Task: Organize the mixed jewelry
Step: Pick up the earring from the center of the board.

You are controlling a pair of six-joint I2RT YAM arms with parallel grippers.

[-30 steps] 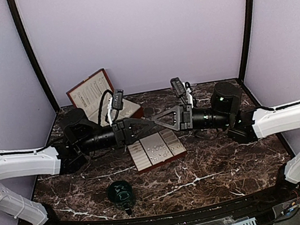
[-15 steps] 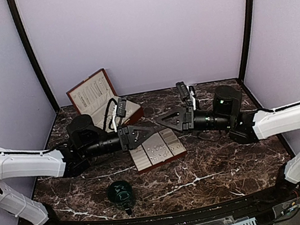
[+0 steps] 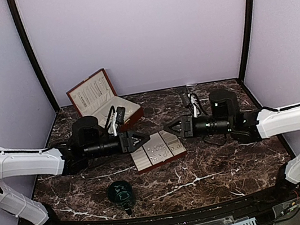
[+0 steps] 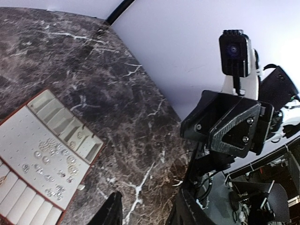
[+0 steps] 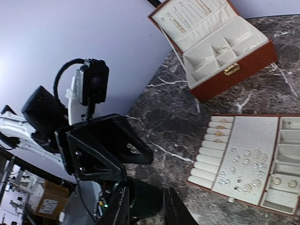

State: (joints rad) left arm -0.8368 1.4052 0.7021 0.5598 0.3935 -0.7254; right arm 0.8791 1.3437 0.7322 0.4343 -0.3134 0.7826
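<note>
Two grippers low over the middle of the table (image 3: 221,164), tips turned toward each other and well apart. Left gripper (image 3: 144,138): jaws partway open, nothing between them; hangs at the far left corner of the tray (image 3: 141,158). Right gripper (image 3: 168,127): jaws parted a little, nothing held; hangs just beyond the tray's far right corner. Jewelry (image 3: 157,152) — dozens of tiny silvery pieces — scattered across the tray's cream middle panel, with a few more in the small compartments on its right side and in the ring rolls on its left. Open brown box (image 3: 93,94) toward the table's far left corner — lid raised, thin chains on its lining, more pieces in the compartments below. Dark green cup (image 3: 120,192) by the near edge, left of centre, apart from the tray.
</note>
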